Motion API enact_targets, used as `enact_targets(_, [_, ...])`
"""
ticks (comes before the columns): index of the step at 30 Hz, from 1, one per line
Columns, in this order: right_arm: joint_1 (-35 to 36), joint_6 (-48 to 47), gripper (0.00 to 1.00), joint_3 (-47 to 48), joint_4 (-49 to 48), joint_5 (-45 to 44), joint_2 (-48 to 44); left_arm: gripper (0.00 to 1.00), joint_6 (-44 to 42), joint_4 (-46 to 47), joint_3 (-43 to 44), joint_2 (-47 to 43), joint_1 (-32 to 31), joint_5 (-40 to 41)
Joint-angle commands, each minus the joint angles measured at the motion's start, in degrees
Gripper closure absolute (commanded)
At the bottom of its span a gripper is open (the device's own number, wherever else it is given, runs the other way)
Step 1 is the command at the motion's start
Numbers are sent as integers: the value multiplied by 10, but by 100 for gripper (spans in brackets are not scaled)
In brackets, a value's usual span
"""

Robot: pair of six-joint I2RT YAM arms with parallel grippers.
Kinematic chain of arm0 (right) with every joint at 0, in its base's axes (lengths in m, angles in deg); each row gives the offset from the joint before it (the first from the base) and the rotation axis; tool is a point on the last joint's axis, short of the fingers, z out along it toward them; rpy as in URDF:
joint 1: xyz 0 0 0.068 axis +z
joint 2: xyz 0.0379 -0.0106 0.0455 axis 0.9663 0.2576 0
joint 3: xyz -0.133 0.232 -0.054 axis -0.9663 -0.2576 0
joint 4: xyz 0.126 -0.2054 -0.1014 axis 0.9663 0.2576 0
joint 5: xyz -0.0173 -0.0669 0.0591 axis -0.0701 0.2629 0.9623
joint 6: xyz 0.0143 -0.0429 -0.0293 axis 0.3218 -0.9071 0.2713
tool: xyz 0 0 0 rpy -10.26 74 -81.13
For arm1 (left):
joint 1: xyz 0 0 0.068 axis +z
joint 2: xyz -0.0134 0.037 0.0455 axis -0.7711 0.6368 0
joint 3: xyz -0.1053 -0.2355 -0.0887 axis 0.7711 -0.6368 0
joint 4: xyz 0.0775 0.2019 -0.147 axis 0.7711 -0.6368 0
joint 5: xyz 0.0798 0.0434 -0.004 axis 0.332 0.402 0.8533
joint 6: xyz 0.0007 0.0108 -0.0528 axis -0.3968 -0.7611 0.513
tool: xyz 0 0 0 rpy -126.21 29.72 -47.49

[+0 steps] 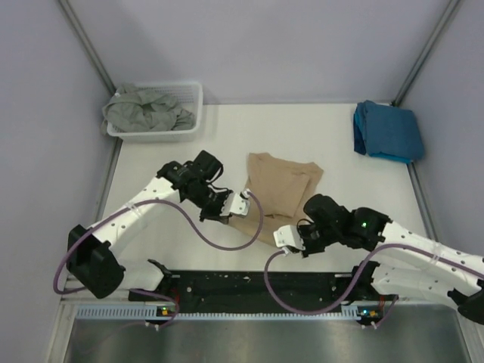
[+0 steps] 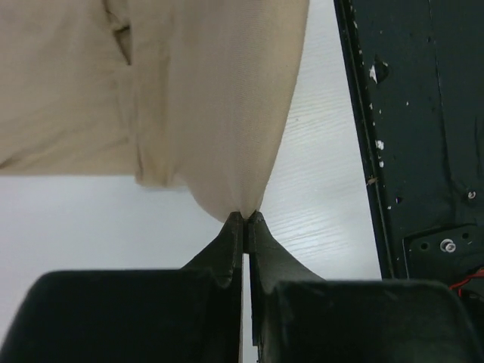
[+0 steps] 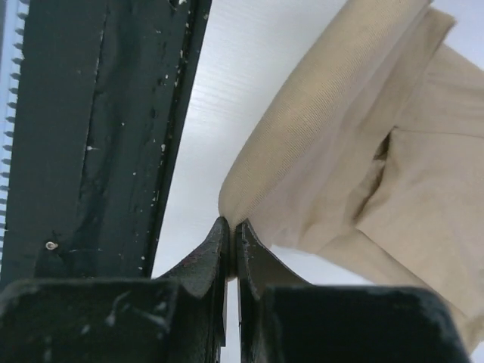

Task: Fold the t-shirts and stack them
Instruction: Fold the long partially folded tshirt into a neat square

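Note:
A tan t-shirt [image 1: 281,185] lies partly folded in the middle of the white table. My left gripper [image 1: 243,203] is shut on its near-left corner; in the left wrist view the cloth [image 2: 197,98] rises from the pinched fingertips of the gripper [image 2: 247,219]. My right gripper [image 1: 286,237] is shut on the near-right corner, where the tan fabric [image 3: 355,151] bunches at the closed tips of the gripper [image 3: 231,224]. A folded teal-blue t-shirt [image 1: 387,132] rests at the back right. A grey-green t-shirt [image 1: 147,110] is heaped in the basket.
A white slatted basket [image 1: 195,92] stands at the back left corner. The black base plate [image 1: 257,286] of the arms runs along the near edge, close behind both grippers. Grey walls and metal posts enclose the table.

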Motion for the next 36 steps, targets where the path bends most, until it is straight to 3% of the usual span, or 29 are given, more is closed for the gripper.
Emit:
enact_targets(1, [-15,19,100,36,37,31,-44,100,113,-11,72,9,3,-1])
enact_targets(8, [-257,14,100,68,-55,119,-13,100,204,41,223,123,49,14])
enact_targets(15, [-402,13,100,114,-106,157,112,100,253,49,397,245,82,17])
enact_targets(23, [-483,26,100,187,-132,172,253,100,263,111,482,343,86,82])
enact_targets(36, [-524,110,100,208,-211,117,386,100,353,238,559,503,82,138])
